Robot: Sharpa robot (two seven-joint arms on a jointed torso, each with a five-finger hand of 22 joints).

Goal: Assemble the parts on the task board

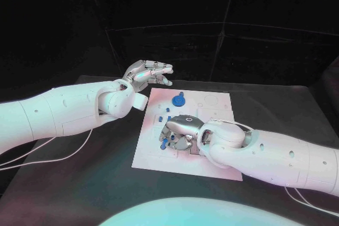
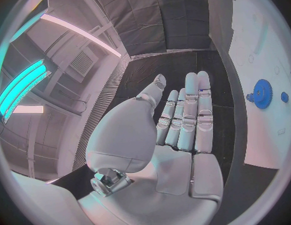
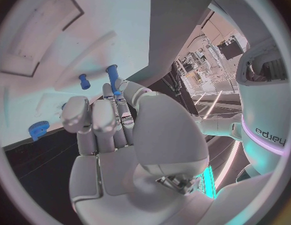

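The white task board (image 1: 219,108) lies in the middle of the black table. My right hand (image 1: 182,132) is low over the board's near left part, fingers curled down. In the right wrist view this hand (image 3: 114,130) pinches a slim blue peg (image 3: 112,74) between thumb and a fingertip, close to the board (image 3: 70,35). A second short blue peg (image 3: 83,81) stands beside it. A blue gear (image 1: 179,100) sits at the board's far left. My left hand (image 1: 147,71) is raised beyond the board's far left corner, flat and holding nothing (image 2: 177,130).
Small blue pieces (image 1: 164,145) lie on the board under the right hand. The gear (image 2: 263,93) and a small blue knob (image 2: 284,96) sit on the board (image 2: 264,45) beside the left hand. Thin cables (image 1: 63,157) trail over the table (image 1: 84,187).
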